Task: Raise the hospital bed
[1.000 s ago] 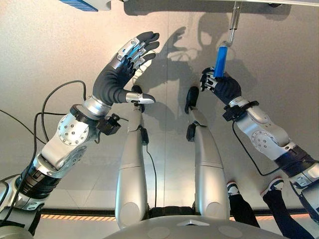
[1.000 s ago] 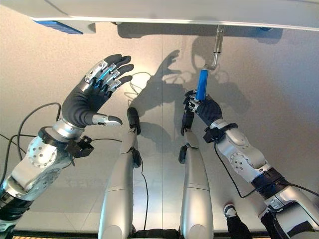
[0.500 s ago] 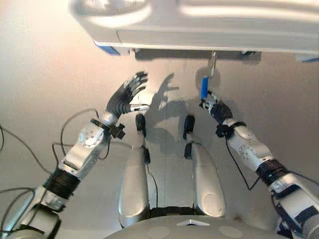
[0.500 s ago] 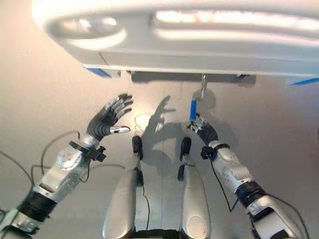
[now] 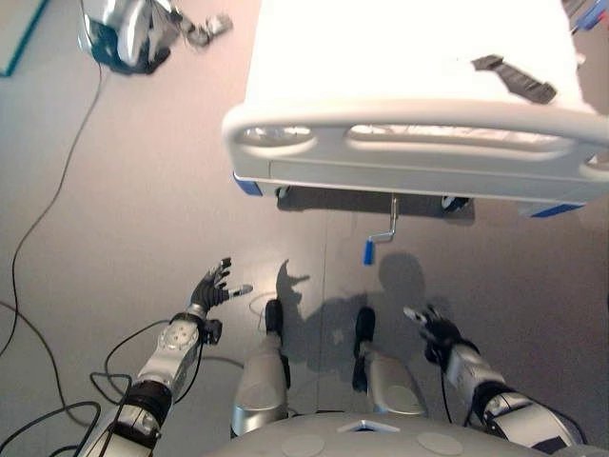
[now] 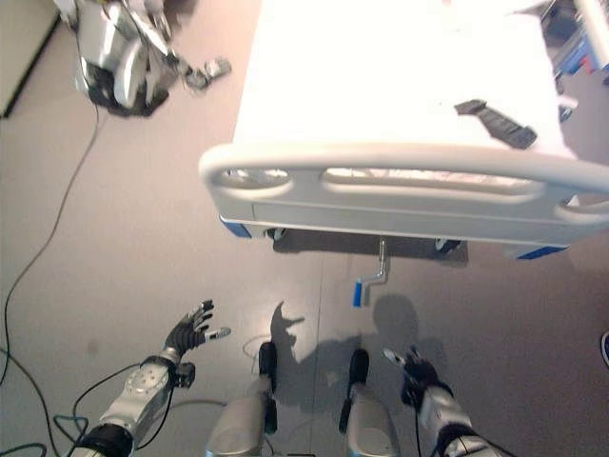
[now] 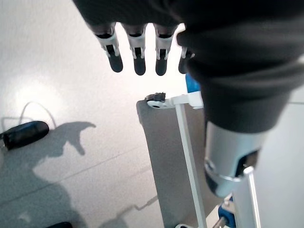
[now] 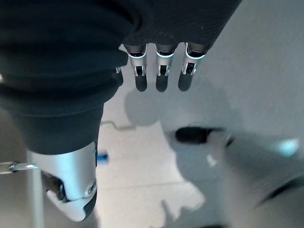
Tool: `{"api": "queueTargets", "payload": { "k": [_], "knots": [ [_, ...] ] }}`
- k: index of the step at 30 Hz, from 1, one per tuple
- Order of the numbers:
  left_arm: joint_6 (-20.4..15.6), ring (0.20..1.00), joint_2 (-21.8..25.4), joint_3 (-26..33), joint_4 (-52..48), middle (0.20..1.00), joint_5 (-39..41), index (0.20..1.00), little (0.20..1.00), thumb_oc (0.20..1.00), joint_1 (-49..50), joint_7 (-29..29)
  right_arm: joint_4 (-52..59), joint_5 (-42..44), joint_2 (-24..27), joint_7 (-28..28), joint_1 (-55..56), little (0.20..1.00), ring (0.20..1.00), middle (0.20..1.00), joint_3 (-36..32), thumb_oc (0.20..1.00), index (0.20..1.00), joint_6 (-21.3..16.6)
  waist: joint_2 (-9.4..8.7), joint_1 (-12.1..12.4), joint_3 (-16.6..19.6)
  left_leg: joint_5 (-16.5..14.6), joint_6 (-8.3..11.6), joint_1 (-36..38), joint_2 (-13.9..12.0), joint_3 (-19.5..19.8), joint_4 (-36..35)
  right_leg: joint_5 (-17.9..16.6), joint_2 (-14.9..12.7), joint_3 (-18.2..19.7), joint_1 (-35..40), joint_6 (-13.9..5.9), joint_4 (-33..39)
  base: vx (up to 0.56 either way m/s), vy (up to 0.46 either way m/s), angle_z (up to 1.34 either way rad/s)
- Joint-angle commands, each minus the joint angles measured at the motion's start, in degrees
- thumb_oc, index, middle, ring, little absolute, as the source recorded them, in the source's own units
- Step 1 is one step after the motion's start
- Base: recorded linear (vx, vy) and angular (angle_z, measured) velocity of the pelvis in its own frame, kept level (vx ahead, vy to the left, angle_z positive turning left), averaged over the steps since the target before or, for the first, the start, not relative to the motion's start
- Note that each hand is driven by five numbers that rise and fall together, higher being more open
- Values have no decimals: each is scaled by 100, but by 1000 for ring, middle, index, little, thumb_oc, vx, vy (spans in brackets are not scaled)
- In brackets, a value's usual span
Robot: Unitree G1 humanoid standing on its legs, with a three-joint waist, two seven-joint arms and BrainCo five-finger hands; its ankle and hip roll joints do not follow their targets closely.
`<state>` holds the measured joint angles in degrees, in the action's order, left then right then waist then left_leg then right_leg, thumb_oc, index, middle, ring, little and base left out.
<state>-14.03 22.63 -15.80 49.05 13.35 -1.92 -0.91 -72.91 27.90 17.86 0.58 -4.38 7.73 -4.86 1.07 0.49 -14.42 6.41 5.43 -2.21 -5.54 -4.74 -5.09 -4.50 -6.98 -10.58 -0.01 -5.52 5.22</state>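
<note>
The white hospital bed [image 5: 409, 129] stands ahead with its footboard toward me. Under the footboard hangs a metal crank [image 5: 392, 221] ending in a blue handle [image 5: 367, 251], with nothing touching it. My right hand [image 5: 430, 326] hovers low over the floor, short of the crank and to its right, open with straight fingers [image 8: 161, 71] and empty. Off to the left my left hand [image 5: 211, 287] is also open and empty, fingers [image 7: 137, 52] spread. The blue handle [image 8: 101, 155] shows small past the right hand's thumb.
A black flat object [image 5: 514, 78] lies on the mattress near the right side. Another machine [image 5: 133, 33] sits on the floor at the far left, with a cable [image 5: 57, 190] trailing from it. Blue corner bumpers [image 5: 245, 185] mark the bed's base.
The camera has risen and drawn back, bringing more of the bed into view. My right hand has let go of the blue handle and pulled away from it. The left hand stays open.
</note>
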Motion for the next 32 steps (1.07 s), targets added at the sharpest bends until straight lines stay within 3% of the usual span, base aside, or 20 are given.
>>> {"api": "queueTargets", "payload": {
  "k": [1,7,12,32],
  "knots": [
    [19,1000,-83,127,467,1000,-489,1000,1000,1000,-43,102,-38,-350,55,77,-38,1000,1000,1000,-138,1000,1000,-20,-204,-89,324,-117,-37,180,63,-150,107,-15,-108,-91,-178,-421,-434,51,5,-2],
    [203,1000,-508,367,1474,1000,-767,1000,1000,1000,148,261,-221,-313,-89,95,239,1000,1000,1000,-363,1000,1000,27,-196,-138,806,-256,-52,583,51,-152,9,81,-56,-94,238,-416,-297,54,-9,-3],
    [253,1000,-600,354,1597,1000,-857,1000,1000,1000,215,272,-137,-387,-202,87,261,1000,1000,1000,-237,1000,1000,40,-204,-162,989,-339,-72,749,35,-179,9,116,-13,-5,371,-402,-274,6,-3,0],
    [287,1000,-804,255,1644,1000,-763,1000,1000,1000,150,388,121,-797,-345,319,372,1000,1000,1000,101,1000,1000,-41,-246,-277,1194,-448,-88,1069,-12,-274,9,214,56,137,618,-364,-274,0,-2,-4]
  ]
}}
